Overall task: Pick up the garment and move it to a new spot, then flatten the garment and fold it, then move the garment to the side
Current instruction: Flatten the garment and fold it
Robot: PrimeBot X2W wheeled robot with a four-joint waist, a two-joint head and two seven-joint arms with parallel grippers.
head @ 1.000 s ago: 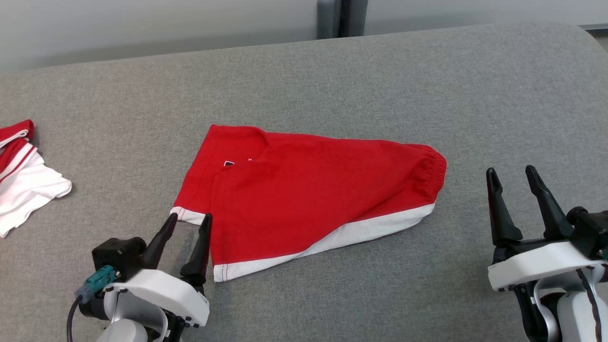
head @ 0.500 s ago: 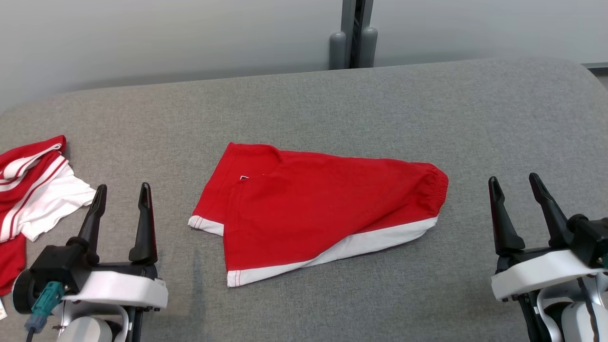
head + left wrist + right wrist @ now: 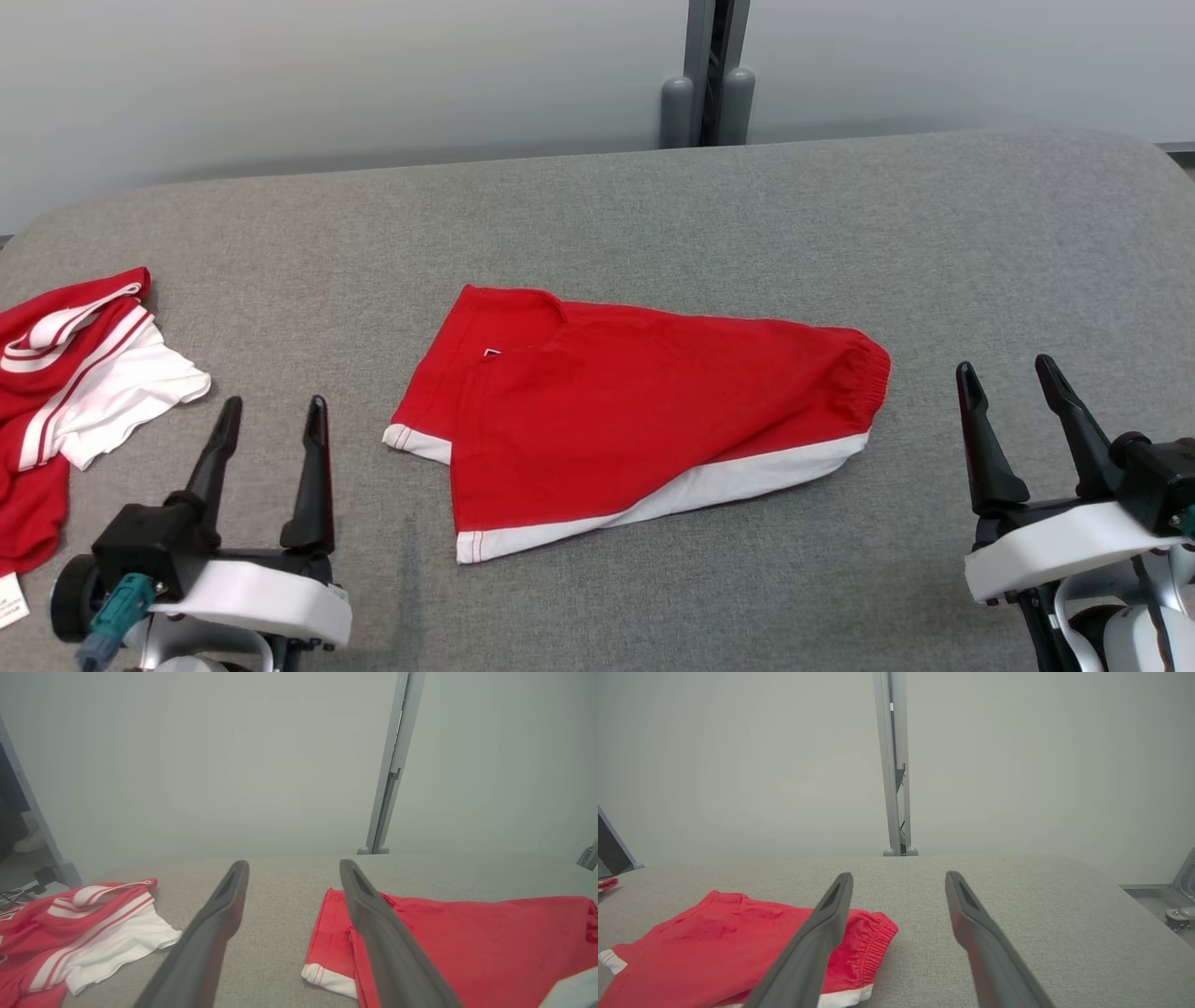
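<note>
Grey padded surface across frame, pale wall behind, grey post at back centre. At lower left of head view, left tool: fingers spread wide, gripping nothing, pointing away from robot, near the cloth's left edge but not touching. At lower right, right tool: likewise parted wide, empty, near the waistband end, bare grey btwn. Btwn the two, mid-surface: red shorts w/ white trim, lying flat, elastic waistband to robot's right, leg hems to left. Appears folded once, top layer skewed, white-edged hem corner poking out at near left. Further left, well apart: second red-and-white garment, crumpled at surface edge. Judged step: fold prob done or nearly, neither tool engaged, so btwn folding and final shift to the side. Next move likely calls for: one or both tools lowered to an edge, pinching both layers together to keep fold intact, then sliding or lifting sideways, clear of the other garment. Risk: catching top layer only, undoing the fold.
</note>
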